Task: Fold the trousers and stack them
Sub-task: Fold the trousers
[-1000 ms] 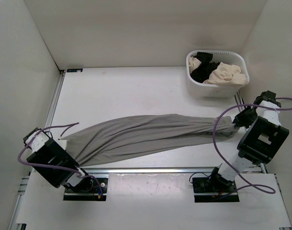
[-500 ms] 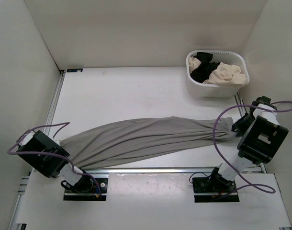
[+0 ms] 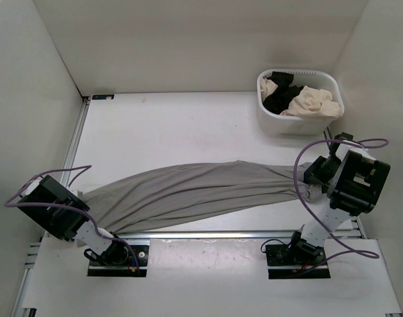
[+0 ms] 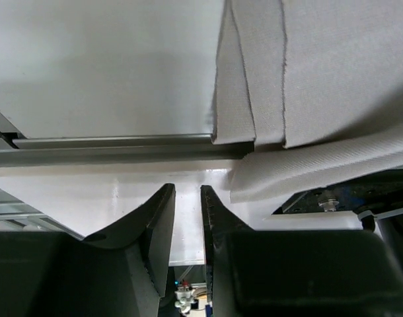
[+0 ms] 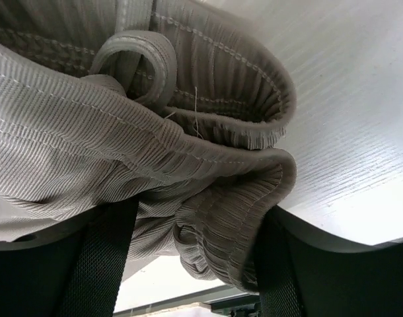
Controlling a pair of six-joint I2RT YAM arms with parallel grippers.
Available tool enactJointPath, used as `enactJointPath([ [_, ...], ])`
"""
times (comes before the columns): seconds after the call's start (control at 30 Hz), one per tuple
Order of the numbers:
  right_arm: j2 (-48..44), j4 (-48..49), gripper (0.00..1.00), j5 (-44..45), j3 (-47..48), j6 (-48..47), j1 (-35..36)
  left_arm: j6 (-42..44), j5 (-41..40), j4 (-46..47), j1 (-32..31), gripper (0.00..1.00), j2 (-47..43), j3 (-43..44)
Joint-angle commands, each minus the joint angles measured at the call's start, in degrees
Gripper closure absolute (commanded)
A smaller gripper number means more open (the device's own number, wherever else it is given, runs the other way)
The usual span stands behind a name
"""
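Note:
The grey trousers (image 3: 195, 188) lie stretched almost across the table, hems at the left and waistband at the right. In the left wrist view my left gripper (image 4: 187, 193) stands slightly open with nothing between its fingers. It hangs just short of the leg hems (image 4: 307, 72), which rest over the near rail. My right gripper (image 3: 315, 173) is at the waistband end. Its jaws stand wide apart, and the bunched elastic waistband (image 5: 208, 165) lies loose between the two fingers (image 5: 102, 264).
A white basket (image 3: 300, 124) stands at the back right, holding a cream garment (image 3: 315, 102) and a black garment (image 3: 279, 99). A metal rail (image 4: 102, 150) runs along the table's near edge. White walls close in the left, back and right sides.
Both grippers have opened. The left arm drew back off the hems toward the near left corner. The right arm shifted slightly left, and the waistband now sits loose.

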Motion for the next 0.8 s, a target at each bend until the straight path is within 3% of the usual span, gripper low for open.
enactJointPath([
  [0.0, 1.05, 0.98, 0.32, 5.39, -0.68, 1.49, -0.38, -0.54, 0.62, 2.04, 0.28, 0.67, 0.06, 1.98],
  [0.07, 1.76, 1.60, 0.42, 4.87, -1.21, 1.50, -0.38, -2.20, 0.62, 2.04, 0.28, 0.68, 1.54, 2.68],
  [0.1, 2.28, 1.60, 0.64, 4.86, -1.22, 1.50, -0.38, -2.21, 0.62, 2.57, 0.28, 0.69, 2.42, 2.69],
  [0.13, 2.29, 1.60, 0.77, 4.86, -1.82, 2.11, -0.38, -2.90, 1.14, 2.57, 0.28, 0.69, 2.43, 3.47],
  [0.17, 1.24, 1.60, 0.96, 5.82, -1.83, 2.11, -0.38, -3.52, 1.93, 2.57, -0.24, 0.69, 3.04, 4.44],
  [0.2, 0.71, 1.60, 1.00, 6.52, -1.83, 2.63, -0.38, -3.53, 1.94, 2.57, -0.24, 0.71, 3.04, 4.97],
  [0.43, -11.58, -3.50, 1.00, 15.58, -4.20, 5.89, -0.38, -6.69, 9.40, 1.09, -8.41, 0.69, 1.73, 8.83],
  [0.57, -16.34, -4.03, 1.00, 13.48, -7.19, 5.36, -0.38, -8.62, 18.70, -1.82, -12.80, 0.50, -0.38, 12.62],
  [0.7, -17.05, -2.89, 1.00, 11.19, -8.25, 5.36, -0.38, -10.90, 24.59, -2.97, -18.24, 0.37, 1.37, 14.46],
  [0.77, -17.05, -2.89, 1.00, 11.19, -8.25, 5.36, 0.15, -11.44, 24.62, -2.10, -20.10, 0.25, 2.51, 14.47],
])
